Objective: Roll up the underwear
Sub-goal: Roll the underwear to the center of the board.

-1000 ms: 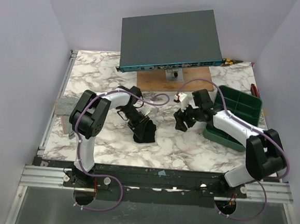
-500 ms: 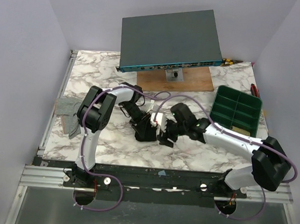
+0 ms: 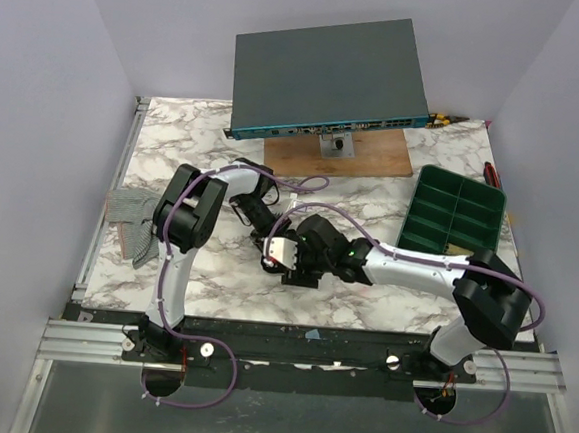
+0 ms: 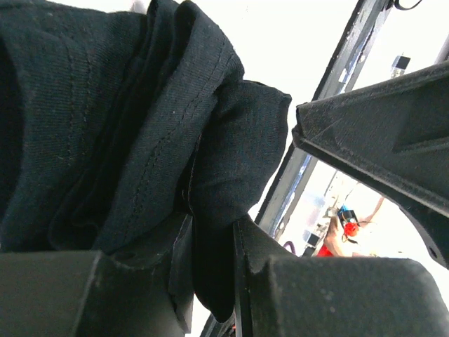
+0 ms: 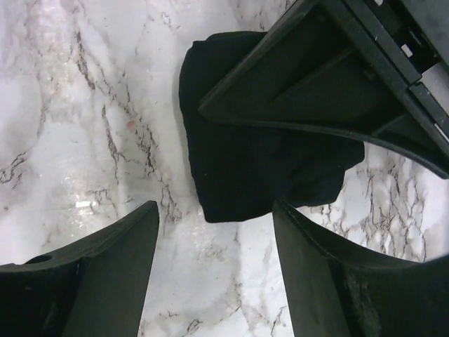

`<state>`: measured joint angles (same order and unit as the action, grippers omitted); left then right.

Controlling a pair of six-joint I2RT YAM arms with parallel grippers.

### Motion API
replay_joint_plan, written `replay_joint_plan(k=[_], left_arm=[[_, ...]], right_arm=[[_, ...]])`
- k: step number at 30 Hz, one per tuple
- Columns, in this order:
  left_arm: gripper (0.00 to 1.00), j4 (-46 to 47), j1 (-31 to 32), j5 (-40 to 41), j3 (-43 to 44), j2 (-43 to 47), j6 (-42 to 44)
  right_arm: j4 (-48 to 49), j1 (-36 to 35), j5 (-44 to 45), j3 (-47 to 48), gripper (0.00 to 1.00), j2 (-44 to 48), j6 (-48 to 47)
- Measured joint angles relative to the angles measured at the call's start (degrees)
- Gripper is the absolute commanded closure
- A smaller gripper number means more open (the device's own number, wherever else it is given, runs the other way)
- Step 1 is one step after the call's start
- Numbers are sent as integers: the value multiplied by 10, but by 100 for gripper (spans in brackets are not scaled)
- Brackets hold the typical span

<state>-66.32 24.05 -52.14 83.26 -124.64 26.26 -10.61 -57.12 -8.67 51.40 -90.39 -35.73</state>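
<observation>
Since a second ago: my right arm has swung from beside the green tray (image 3: 448, 219) at the right edge across to the middle of the worktop (image 3: 181, 133). My left arm has folded in closer, uncovering more of the grey cloth (image 3: 134, 219) at the left edge.
Underwear then and now: it has stayed put in the middle of the worktop, slightly toward the near edge.
Underwear (image 5: 238, 175): a black bundle of soft knit, bunched into thick folds, with a stitched seam running along one fold in my left wrist view.
Left end effector (image 4: 212, 235): narrowed to a slit, with a tongue of the black fabric nipped in it.
Right end effector (image 5: 214, 210): spread wide and low over the marble, the near edge of the bundle lying in the gap; neither finger touches the cloth.
Where my arms meet: an angular black part of my left end effector lies across the far side of the bundle in my right wrist view.
Writing: the teal port strip on the dark grey switch (image 3: 326, 74) carries marks too small to read.
Surfaces: the worktop is glossy white marble pattern with grey veins. The switch is a flat matte slab on a wooden board (image 3: 374, 161) at the far edge. The tray is hard green plastic split into compartments.
</observation>
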Motion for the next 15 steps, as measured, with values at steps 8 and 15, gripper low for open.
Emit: replay_joint_plan(k=[8, 15], left_arm=[[98, -13, -1, 0, 10, -8, 3], [98, -28, -4, -7, 18, -20, 3]], right_arm=[[30, -25, 38, 10, 32, -38, -21], [48, -29, 61, 15, 37, -64, -33]])
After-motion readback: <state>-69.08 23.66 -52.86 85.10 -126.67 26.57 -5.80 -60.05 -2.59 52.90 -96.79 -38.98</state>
